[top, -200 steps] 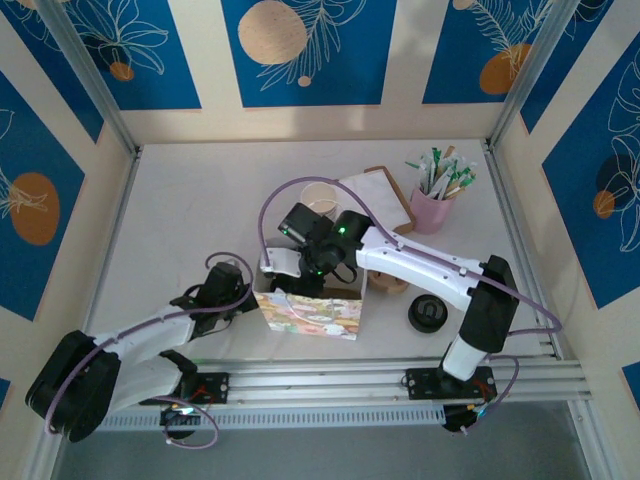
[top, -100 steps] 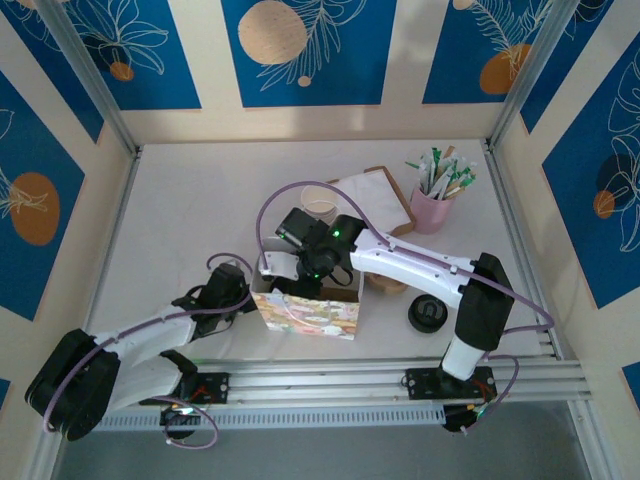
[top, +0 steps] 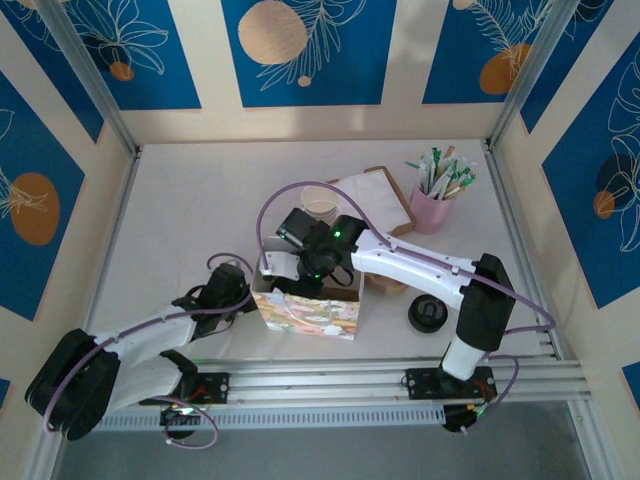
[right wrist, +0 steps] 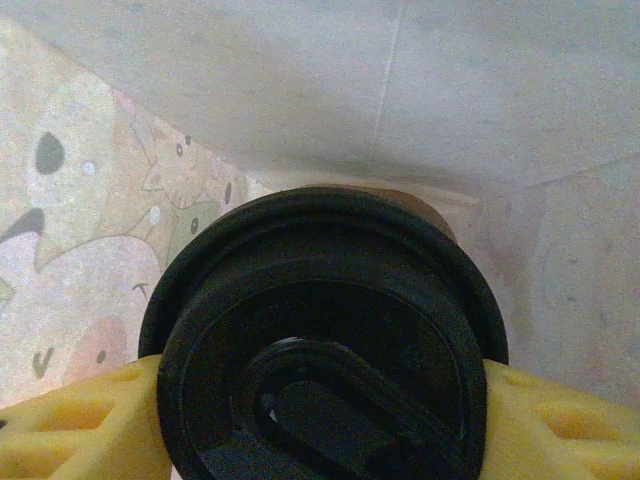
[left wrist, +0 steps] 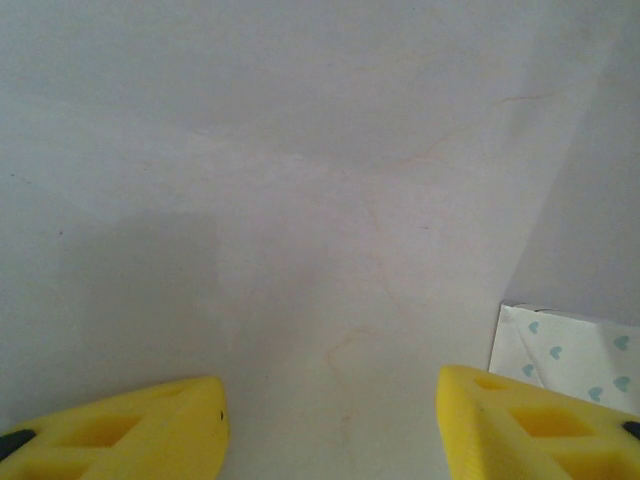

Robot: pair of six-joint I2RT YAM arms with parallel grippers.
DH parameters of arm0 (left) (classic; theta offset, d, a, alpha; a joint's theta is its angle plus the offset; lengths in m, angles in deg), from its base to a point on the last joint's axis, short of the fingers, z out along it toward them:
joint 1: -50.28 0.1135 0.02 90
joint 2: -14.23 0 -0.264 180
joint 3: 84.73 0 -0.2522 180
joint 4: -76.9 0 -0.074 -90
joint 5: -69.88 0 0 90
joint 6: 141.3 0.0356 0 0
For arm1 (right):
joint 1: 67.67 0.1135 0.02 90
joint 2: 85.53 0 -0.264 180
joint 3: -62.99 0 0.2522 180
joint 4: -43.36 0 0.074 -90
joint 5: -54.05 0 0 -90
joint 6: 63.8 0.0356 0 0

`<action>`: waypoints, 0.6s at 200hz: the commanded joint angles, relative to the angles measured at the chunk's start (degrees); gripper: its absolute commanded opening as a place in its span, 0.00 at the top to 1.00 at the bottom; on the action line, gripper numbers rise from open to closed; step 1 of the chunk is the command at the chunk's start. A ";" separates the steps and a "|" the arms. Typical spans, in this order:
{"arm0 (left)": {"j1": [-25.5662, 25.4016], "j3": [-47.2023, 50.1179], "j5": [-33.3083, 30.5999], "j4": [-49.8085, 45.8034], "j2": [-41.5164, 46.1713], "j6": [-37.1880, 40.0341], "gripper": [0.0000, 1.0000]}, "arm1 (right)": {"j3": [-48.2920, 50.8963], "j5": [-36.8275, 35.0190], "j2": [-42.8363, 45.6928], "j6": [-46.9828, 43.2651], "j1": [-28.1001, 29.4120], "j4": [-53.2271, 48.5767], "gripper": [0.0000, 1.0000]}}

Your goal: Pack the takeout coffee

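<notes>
White desk [top: 190, 220] carries a pink cup [top: 432, 208], a loose black lid [top: 427, 315] and a patterned bag [top: 310, 318]. Our right end effector [right wrist: 320, 415] pinches the takeout coffee [right wrist: 320, 310] at the bag's mouth; our left end effector [left wrist: 330, 425] stands spread, empty, beside it.

The takeout coffee [right wrist: 320, 340] is wearing a smooth black plastic lid with a dull sheen, and the fingers [right wrist: 70, 425] of the right hand [right wrist: 320, 430] against it are looking like matt yellow plastic. The bag [top: 310, 318] is showing printed matt paper, the desk [top: 190, 210] is lying pale and matt, and the rails [top: 330, 378] at its near edge are glinting like brushed metal.
</notes>
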 commanded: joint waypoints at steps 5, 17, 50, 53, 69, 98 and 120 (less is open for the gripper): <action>-2.22 0.75 8.69 6.97 -4.19 -1.04 0.41 | -2.14 -1.82 2.58 0.36 0.74 0.71 0.45; -2.25 0.75 8.60 6.88 -4.30 -1.03 0.40 | -2.17 -2.02 3.16 0.19 0.91 1.26 0.45; -2.29 0.66 8.69 6.75 -4.44 -0.95 0.40 | -2.13 -3.41 3.93 0.43 1.37 2.87 0.45; -2.30 0.66 8.69 6.71 -4.41 -0.95 0.40 | -1.96 -3.16 4.12 0.49 1.38 3.19 0.45; -2.25 0.49 8.60 6.53 -4.36 -0.82 0.40 | -0.57 -2.05 4.80 0.23 1.36 4.51 0.44; -2.29 0.48 8.60 6.36 -4.39 -0.77 0.40 | 1.20 -2.56 3.09 0.42 1.21 3.59 0.44; -2.30 0.49 8.60 6.18 -4.39 -0.77 0.40 | 2.51 -2.88 1.59 0.68 1.07 3.13 0.44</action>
